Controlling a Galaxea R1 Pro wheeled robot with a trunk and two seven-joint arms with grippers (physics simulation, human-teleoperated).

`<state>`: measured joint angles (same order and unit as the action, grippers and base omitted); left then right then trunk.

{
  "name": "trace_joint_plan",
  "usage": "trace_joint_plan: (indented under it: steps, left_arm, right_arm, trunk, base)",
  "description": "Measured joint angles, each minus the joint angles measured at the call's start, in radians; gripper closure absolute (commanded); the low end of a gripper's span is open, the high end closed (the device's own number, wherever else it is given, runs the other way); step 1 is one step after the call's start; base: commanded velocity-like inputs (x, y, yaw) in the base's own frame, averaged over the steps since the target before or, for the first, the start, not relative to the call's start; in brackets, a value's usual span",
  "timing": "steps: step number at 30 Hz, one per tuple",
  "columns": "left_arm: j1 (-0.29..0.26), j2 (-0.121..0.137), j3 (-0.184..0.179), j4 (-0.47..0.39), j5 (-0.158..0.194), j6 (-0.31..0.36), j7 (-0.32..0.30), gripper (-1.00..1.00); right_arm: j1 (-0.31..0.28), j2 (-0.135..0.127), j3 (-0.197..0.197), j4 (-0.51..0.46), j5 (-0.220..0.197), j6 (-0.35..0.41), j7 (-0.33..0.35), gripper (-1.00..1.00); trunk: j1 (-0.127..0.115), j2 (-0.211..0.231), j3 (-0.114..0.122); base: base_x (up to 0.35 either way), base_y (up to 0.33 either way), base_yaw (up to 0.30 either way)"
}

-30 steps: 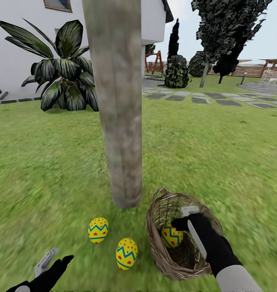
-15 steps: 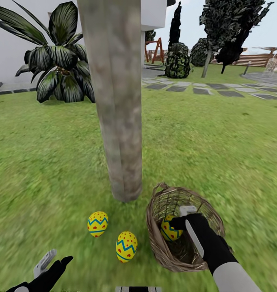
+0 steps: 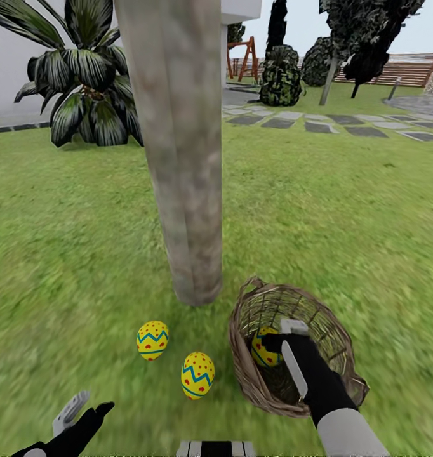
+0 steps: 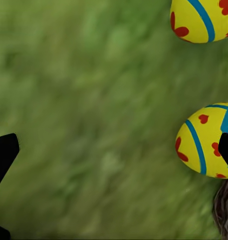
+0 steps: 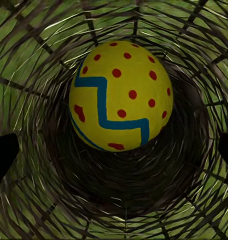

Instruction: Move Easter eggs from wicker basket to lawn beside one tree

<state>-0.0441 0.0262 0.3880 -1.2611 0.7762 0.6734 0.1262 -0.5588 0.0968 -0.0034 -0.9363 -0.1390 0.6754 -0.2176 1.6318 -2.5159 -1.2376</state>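
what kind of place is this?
A simulated house garden, most likely a back yard. Mottled green lawn all round, a thick pale tree trunk up close, grey paving stones leading off, a brown wooden fence at the far edge and a white house wall behind a broad-leaved plant.

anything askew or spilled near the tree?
Nothing spilled. The wicker basket leans a little on the lawn, one egg still inside under the open right gripper. Two eggs lie intact beside the trunk.
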Motion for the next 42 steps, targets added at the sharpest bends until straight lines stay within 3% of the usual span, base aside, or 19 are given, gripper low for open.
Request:
trace_joint_plan:
  steps: [2, 3, 4, 6, 12, 18, 25, 32, 42]
  left_arm:
    - [0.0, 0.0, 0.0, 0.0, 0.0, 0.0, 0.0, -1.0]
    - [0.0, 0.0, 0.0, 0.0, -0.001, 0.0, 0.0, -1.0]
    - [0.0, 0.0, 0.0, 0.0, -0.001, 0.0, 0.0, -1.0]
    - [0.0, 0.0, 0.001, 0.0, -0.001, 0.0, 0.0, -1.0]
    - [0.0, -0.001, 0.0, 0.0, -0.002, 0.0, 0.0, -1.0]
    - [0.0, 0.0, 0.001, 0.0, -0.001, 0.0, 0.0, -1.0]
    - [0.0, 0.0, 0.0, 0.001, -0.001, 0.0, 0.0, -1.0]
    - [0.0, 0.0, -0.001, 0.001, -0.002, 0.0, 0.0, -1.0]
    - [0.0, 0.002, -0.002, 0.002, 0.01, 0.0, -0.014, -1.0]
  right_arm:
    - [-0.022, 0.005, -0.006, 0.034, -0.025, -0.037, -0.011, -1.0]
    - [-0.056, 0.007, -0.019, 0.077, -0.064, -0.057, -0.038, -1.0]
    - [-0.1, 0.008, -0.05, 0.126, -0.132, -0.069, -0.088, -1.0]
    - [-0.128, 0.008, -0.067, 0.151, -0.186, -0.074, -0.123, -1.0]
    - [-0.176, 0.008, -0.119, 0.174, -0.251, -0.076, -0.182, -1.0]
    - [-0.208, 0.008, -0.144, 0.214, -0.325, -0.075, -0.224, -1.0]
    - [-0.225, 0.009, -0.148, 0.244, -0.373, -0.075, -0.259, -1.0]
    - [-0.237, 0.009, -0.149, 0.249, -0.45, -0.08, -0.266, -1.0]
    - [-0.244, 0.009, -0.149, 0.249, -0.477, -0.144, -0.268, -1.0]
  trunk:
    - [0.001, 0.0, -0.008]
    - [0.001, -0.001, -0.012]
    - [0.002, -0.001, -0.015]
    - [0.003, -0.001, -0.023]
    - [0.005, -0.003, -0.046]
    - [0.008, -0.004, -0.07]
    - [0.011, -0.006, -0.097]
    - [0.014, -0.008, -0.124]
    - [0.015, -0.008, -0.132]
  base:
    - [0.0, 0.0, 0.0]
    - [0.0, 0.0, 0.0]
    - [0.0, 0.0, 0.0]
    - [0.0, 0.0, 0.0]
    - [0.0, 0.0, 0.0]
    - [0.0, 0.0, 0.0]
    - [0.0, 0.0, 0.0]
    - [0.0, 0.0, 0.0]
    - [0.0, 0.0, 0.0]
